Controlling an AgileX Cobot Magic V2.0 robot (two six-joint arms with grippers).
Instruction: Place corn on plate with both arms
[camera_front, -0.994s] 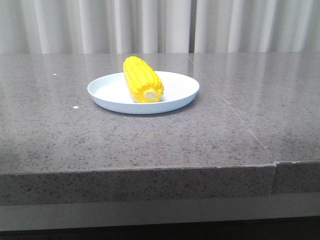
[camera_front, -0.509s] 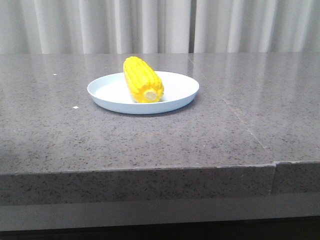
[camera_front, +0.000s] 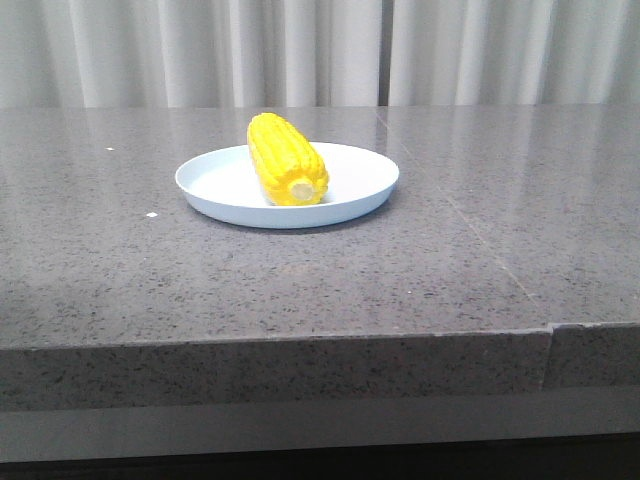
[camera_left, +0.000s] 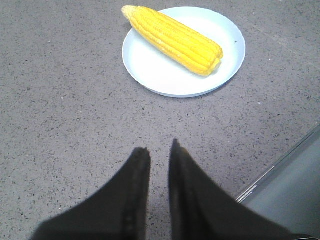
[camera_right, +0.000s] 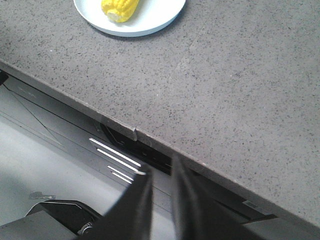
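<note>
**Corn on the plate, both grippers clear**

From my seat, nearest first. In the right wrist view, my right gripper (camera_right: 159, 172) sits at the bottom centre of the frame, fingers drawn almost together with only a thin slit between them and nothing held. It hangs over the table's front edge (camera_right: 150, 137), off the grey speckled table (camera_right: 240, 90).

In the left wrist view, my left gripper (camera_left: 157, 150) is at the bottom centre too, over the tabletop, its two black fingers nearly touching, a narrow gap between them, empty.

Further out, in the front view, the plate (camera_front: 360, 180) rests on the table a little left of the frame's centre. The corn (camera_front: 285, 160) lies on it, pale stub end toward the camera, running back toward the far rim. In the left wrist view its tapered tip reaches the plate's rim at the upper left. Behind the table, across the top of the frame, hangs a pale curtain (camera_front: 320, 50).
</note>
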